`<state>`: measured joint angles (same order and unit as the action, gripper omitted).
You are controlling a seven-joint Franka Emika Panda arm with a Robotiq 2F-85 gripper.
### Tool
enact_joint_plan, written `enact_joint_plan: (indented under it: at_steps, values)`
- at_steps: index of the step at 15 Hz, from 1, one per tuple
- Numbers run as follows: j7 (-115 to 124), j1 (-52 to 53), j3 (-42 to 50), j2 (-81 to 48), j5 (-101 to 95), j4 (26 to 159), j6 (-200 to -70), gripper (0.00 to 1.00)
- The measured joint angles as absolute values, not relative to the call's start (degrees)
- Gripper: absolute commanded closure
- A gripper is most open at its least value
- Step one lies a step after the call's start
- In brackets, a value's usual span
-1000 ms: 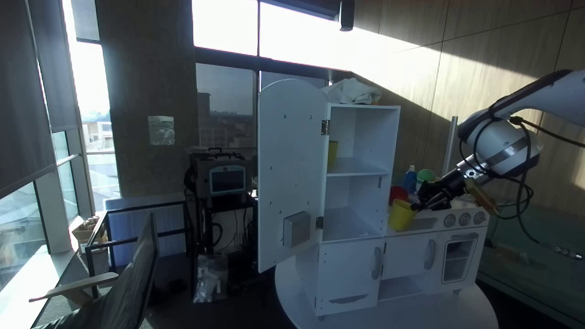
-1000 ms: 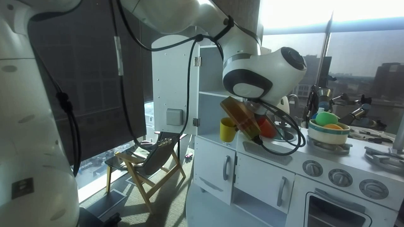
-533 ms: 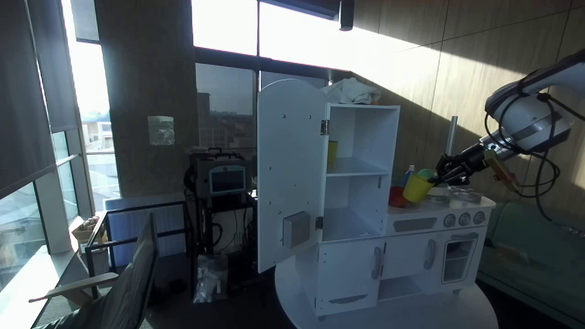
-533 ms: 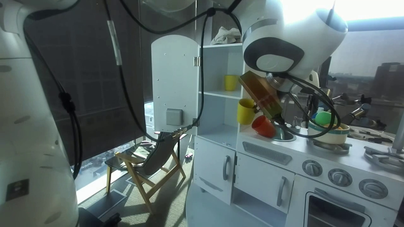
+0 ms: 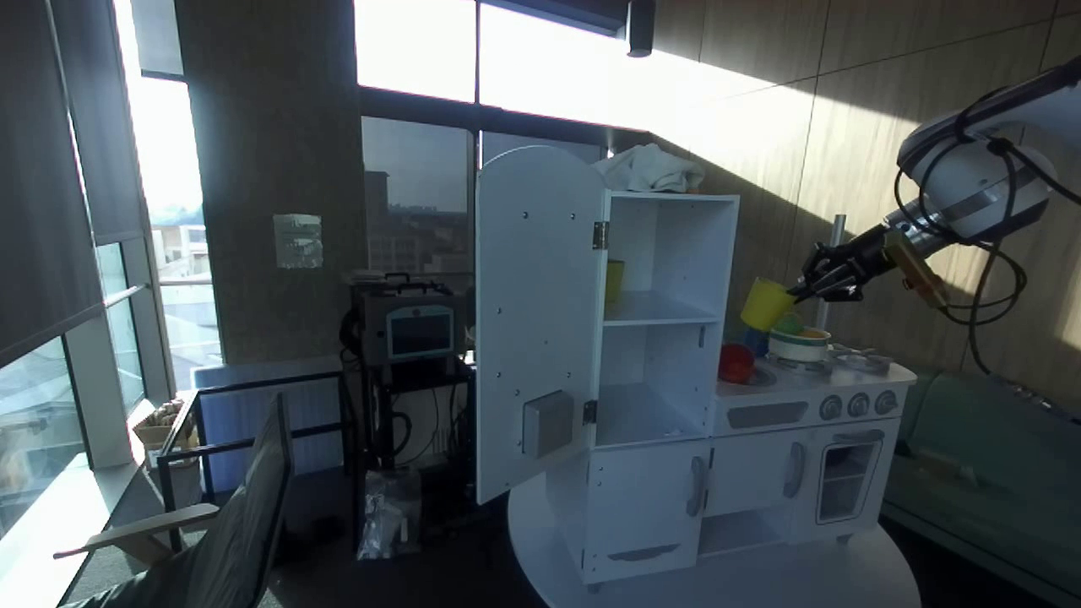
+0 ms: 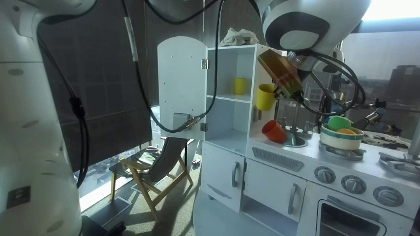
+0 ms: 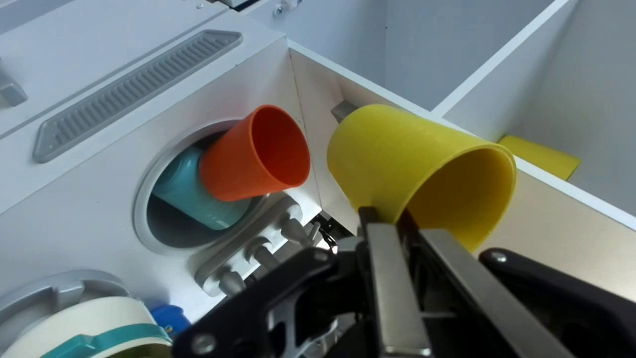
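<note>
With my pincer (image 7: 388,219) I grip a yellow cup (image 7: 382,154) by its rim, aloft over the table (image 7: 84,223), toward the end by the cabinet (image 6: 226,121); below, an orange cup (image 7: 238,161) leans out of the sink (image 7: 174,226).

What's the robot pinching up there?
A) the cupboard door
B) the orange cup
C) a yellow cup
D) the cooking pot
C: in the wrist view the gripper has the wall of the yellow cup pinched near its rim, while the orange cup is apart from it, tilted at the sink.
</note>
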<state>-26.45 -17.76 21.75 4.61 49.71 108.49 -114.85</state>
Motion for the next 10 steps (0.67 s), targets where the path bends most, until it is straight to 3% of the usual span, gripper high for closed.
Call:
enact_joint_plan:
  at_steps: [10]
  values:
    - [-20.46,-20.52,21.42,-11.61,54.54,91.66,-111.2,0.89]
